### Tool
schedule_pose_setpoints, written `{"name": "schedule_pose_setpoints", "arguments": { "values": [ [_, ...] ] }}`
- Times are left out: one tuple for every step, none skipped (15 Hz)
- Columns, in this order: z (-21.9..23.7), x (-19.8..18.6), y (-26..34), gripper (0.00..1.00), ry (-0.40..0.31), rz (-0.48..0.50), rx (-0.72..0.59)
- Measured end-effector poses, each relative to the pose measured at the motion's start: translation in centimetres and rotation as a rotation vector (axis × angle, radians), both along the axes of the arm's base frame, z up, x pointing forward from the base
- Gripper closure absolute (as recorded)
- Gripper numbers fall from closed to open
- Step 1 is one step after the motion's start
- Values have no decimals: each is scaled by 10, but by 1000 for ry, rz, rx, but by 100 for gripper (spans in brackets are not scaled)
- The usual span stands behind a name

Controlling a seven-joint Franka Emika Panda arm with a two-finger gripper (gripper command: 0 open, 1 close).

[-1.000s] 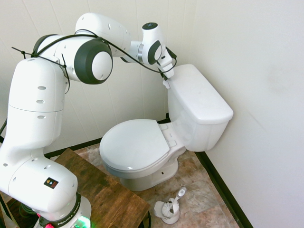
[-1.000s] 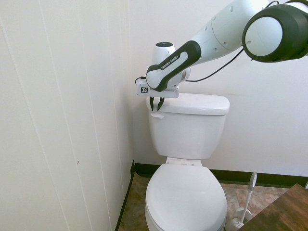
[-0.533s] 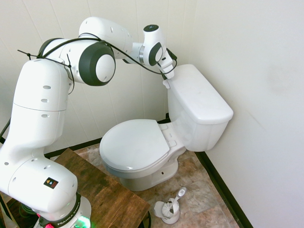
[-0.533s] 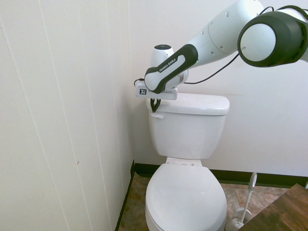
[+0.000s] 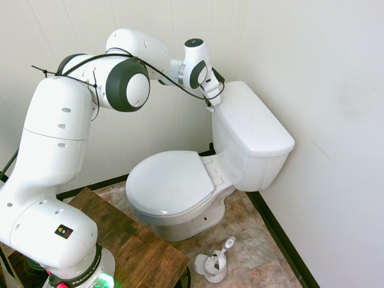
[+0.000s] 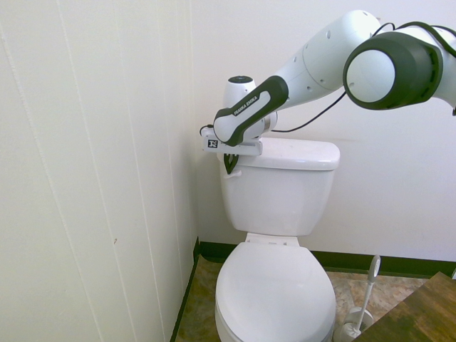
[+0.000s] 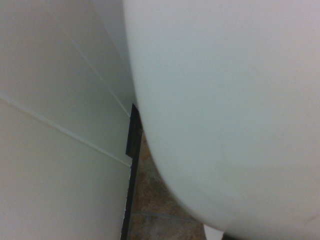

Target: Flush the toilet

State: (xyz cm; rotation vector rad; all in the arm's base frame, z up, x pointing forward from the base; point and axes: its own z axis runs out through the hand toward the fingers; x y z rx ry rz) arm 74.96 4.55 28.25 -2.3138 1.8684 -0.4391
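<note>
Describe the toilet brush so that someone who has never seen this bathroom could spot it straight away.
Start at the big white toilet against the wall. On the floor in front of its base, beside the dark wooden platform, stands the toilet brush. It is a small white brush leaning in a low white holder, the only loose item on the brown stone-pattern floor.

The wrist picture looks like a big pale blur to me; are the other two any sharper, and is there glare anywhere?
Wrist view: soft and very close, the toilet tank filling most of it. First exterior view: sharp, evenly lit, faint sheen on the seat lid. Second exterior view: sharp, soft daylight, the gripper dark against the tank.
</note>
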Motion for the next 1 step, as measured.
{"name": "schedule_pose_setpoints", "arguments": {
  "values": [
    [-1,1,0,100,0,-3,4]
  ]
}}
